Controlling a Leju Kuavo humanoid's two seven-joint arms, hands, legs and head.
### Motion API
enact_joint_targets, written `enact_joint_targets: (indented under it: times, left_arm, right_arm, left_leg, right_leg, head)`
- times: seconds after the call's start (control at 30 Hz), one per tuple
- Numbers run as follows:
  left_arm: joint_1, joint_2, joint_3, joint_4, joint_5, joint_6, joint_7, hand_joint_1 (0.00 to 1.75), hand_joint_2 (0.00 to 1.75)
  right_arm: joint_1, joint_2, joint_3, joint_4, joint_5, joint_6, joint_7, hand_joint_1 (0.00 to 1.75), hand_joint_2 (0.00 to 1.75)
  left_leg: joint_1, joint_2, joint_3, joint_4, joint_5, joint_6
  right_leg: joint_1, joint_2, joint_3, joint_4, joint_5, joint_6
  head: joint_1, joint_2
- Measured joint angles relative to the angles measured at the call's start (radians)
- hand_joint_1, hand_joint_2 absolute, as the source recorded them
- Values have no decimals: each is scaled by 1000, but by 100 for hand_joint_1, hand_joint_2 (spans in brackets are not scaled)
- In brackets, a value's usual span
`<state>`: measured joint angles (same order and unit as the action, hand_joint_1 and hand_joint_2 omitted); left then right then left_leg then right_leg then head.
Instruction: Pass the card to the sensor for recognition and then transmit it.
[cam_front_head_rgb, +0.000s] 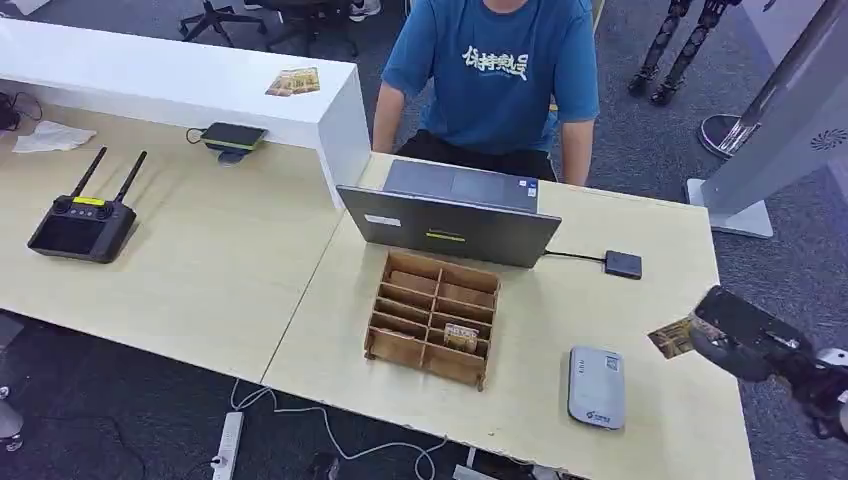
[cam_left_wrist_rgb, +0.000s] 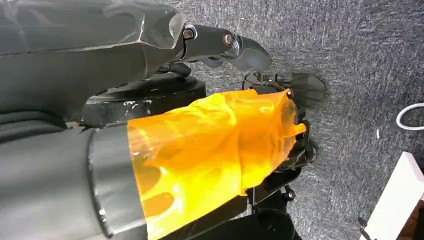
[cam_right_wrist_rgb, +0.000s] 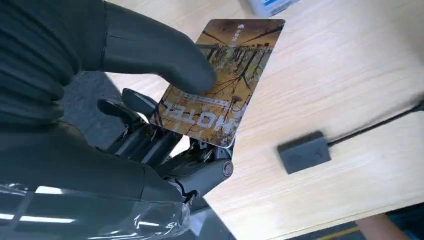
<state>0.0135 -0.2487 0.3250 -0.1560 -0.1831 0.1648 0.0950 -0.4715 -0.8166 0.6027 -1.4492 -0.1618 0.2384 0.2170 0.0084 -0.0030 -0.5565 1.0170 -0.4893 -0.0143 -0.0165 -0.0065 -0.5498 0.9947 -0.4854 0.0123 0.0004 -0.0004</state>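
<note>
Brown and printed with bare trees, the card (cam_right_wrist_rgb: 220, 82) is pinched in the right hand (cam_right_wrist_rgb: 150, 115): the thumb (cam_right_wrist_rgb: 160, 55) presses on its face and the dark fingers (cam_right_wrist_rgb: 145, 142) support it from behind. It is held in the air over the right edge of the table (cam_front_head_rgb: 560, 330). Just beyond the card's far end lies the grey reader (cam_front_head_rgb: 597, 387); to one side of the card, a small dark box (cam_right_wrist_rgb: 304, 151) with a cable rests on the wood. Further off stand a wooden rack (cam_front_head_rgb: 432, 317), a laptop (cam_front_head_rgb: 450, 215) and a person (cam_front_head_rgb: 495, 75) in a blue shirt. The left hand (cam_left_wrist_rgb: 220, 45) hangs over the carpet, fingers curled, nothing in them.
</note>
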Motion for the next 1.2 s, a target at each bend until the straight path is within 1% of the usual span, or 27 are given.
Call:
enact_joint_targets:
  times: [0.13,0.23,0.43,0.63,0.77,0.83,0.93,1.0,1.2]
  left_arm:
    - [0,0,0,0,0,0,0,0,0]
    - [0,0,0,0,0,0,0,0,0]
    - [0,0,0,0,-3,0,0,0,0]
    - [0,0,0,0,-6,-1,3,0,0]
    - [-1,0,0,0,-8,-2,5,0,0]
    - [-1,0,0,0,-12,-3,6,0,0]
    - [-2,0,0,0,-17,-3,8,0,0]
    - [-2,0,0,0,-19,-3,10,0,0]
    - [-3,0,0,0,-23,-3,11,0,0]
  right_arm:
    - [-22,-47,34,-24,17,0,10,175,175]
    - [-29,-65,53,-35,17,0,11,175,175]
    - [-37,-94,88,-59,53,13,28,175,175]
    - [-39,-95,126,-67,61,9,17,175,175]
    - [-33,-80,147,-66,70,-3,-7,175,175]
    - [-21,-62,156,-61,76,-18,-22,175,175]
    - [12,-22,171,-46,104,-48,-48,175,175]
    - [32,16,183,-28,126,-73,-60,175,175]
    - [61,94,201,16,147,-96,-72,175,175]
  left_leg:
    - [0,0,0,0,0,0]
    - [0,0,0,0,0,0]
    - [0,0,0,0,0,0]
    - [0,0,0,0,0,0]
    - [0,0,0,0,0,0]
    - [1,0,0,0,0,0]
    - [1,0,0,0,0,0]
    - [1,0,0,0,0,0]
    - [1,0,0,0,0,0]
  right_leg:
    - [0,0,0,0,0,0]
    - [0,0,0,0,0,0]
    - [0,0,0,0,0,0]
    - [0,0,0,0,0,0]
    - [0,0,0,0,0,0]
    - [1,0,0,0,0,0]
    - [1,0,0,0,0,0]
    - [1,0,0,0,0,0]
    - [1,0,0,0,0,0]
  head:
    - [0,0]
    - [0,0]
    - [0,0]
    - [0,0]
    - [0,0]
    - [0,0]
    - [0,0]
    - [0,0]
    - [0,0]
